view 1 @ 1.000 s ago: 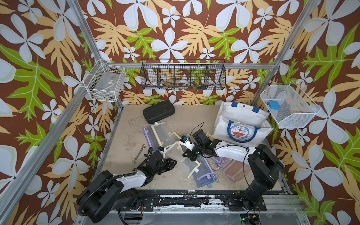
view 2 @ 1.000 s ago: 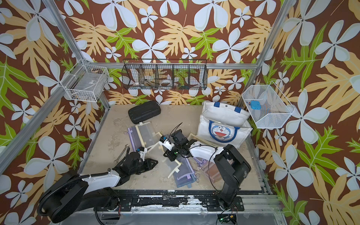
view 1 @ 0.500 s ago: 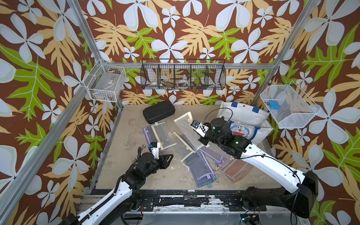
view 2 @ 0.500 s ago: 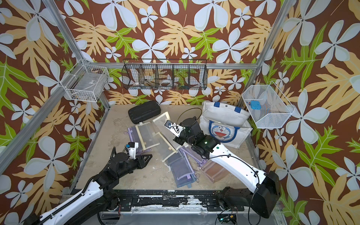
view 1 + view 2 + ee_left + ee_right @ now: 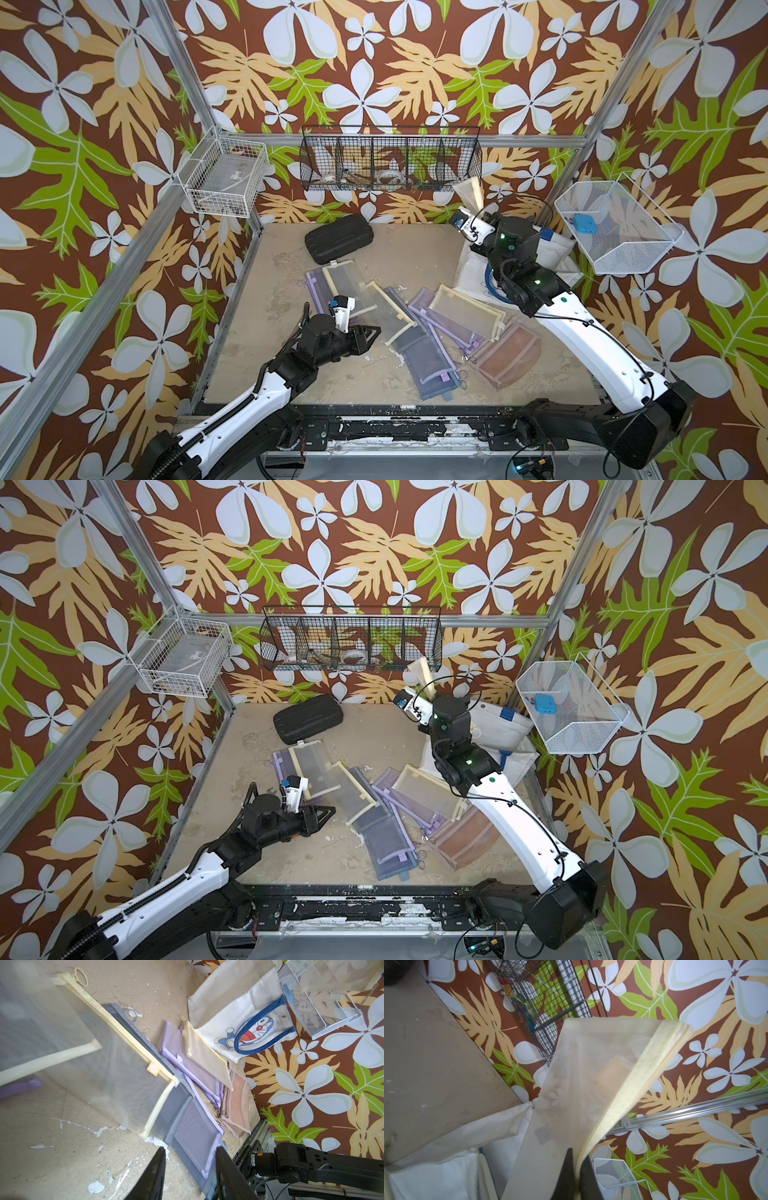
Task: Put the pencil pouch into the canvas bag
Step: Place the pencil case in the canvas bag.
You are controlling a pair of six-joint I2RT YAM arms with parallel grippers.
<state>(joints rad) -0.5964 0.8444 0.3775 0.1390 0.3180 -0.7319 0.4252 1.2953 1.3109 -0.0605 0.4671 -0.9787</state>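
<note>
While the right gripper (image 5: 576,1154) is clamped on the cream mesh pencil pouch (image 5: 591,1084), raised over the canvas bag (image 5: 228,1012) at the table's (image 5: 257,316) far right corner, the left gripper (image 5: 190,1152) hovers part-open and empty nearer the left edge.

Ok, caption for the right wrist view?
Right gripper holds a cream mesh pouch over the white canvas bag.

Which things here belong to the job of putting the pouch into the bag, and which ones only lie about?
In the job: cream pencil pouch, held by the shut right pincer; canvas bag.
Lying about: loose mesh pouches on the table; black hard case; wire baskets on the walls; open, empty left pincer.
</note>
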